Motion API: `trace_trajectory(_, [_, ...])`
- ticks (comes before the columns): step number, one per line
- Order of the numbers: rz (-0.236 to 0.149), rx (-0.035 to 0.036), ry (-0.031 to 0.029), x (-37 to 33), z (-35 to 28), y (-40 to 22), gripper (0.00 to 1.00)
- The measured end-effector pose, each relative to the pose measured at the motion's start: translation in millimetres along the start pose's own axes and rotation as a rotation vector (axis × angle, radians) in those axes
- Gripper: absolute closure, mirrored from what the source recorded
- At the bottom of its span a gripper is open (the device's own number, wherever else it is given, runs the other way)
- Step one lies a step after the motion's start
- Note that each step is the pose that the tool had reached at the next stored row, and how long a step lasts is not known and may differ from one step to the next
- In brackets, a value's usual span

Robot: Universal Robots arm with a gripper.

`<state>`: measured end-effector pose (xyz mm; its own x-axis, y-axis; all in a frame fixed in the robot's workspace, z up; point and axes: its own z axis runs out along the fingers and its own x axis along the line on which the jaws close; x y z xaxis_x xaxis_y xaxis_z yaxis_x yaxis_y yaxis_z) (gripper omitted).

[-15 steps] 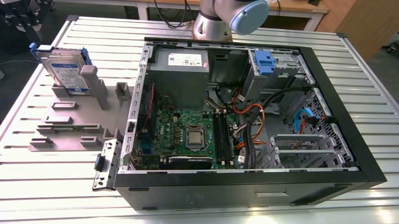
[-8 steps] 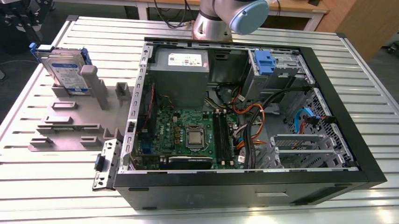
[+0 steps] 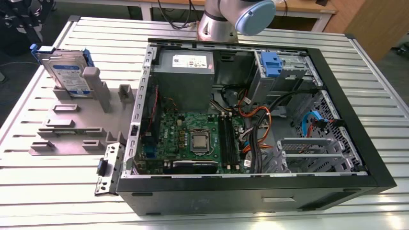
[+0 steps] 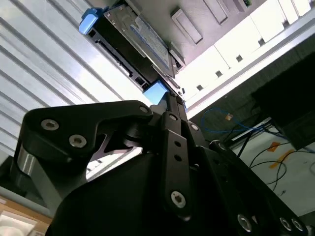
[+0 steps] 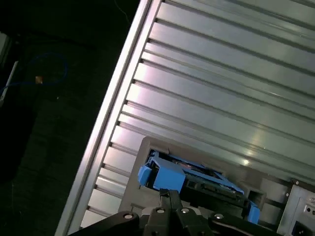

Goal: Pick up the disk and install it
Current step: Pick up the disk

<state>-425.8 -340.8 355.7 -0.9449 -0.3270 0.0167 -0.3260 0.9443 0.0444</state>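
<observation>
The disk [image 3: 65, 73] stands upright in a grey stand [image 3: 70, 125] near the far corner of the slatted table [image 3: 38, 191], at the exterior view's left. It is not yet picked up. The gripper [image 5: 170, 197] is empty, with its fingers together, and points toward the disk without touching it. The disk is not installed yet in the open computer case [image 3: 255, 188].

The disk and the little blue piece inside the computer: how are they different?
The blue-framed silver disk is bigger and stands in a grey rack outside the black computer case; the ribbed blue plastic piece is smaller and sits inside. Both have blue plastic.
</observation>
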Motion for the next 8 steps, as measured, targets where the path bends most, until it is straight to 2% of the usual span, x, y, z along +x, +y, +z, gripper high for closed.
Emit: trace_trajectory(8, [-0.116,0.0021,0.0048,0.0,0.4,0.0,0.89])
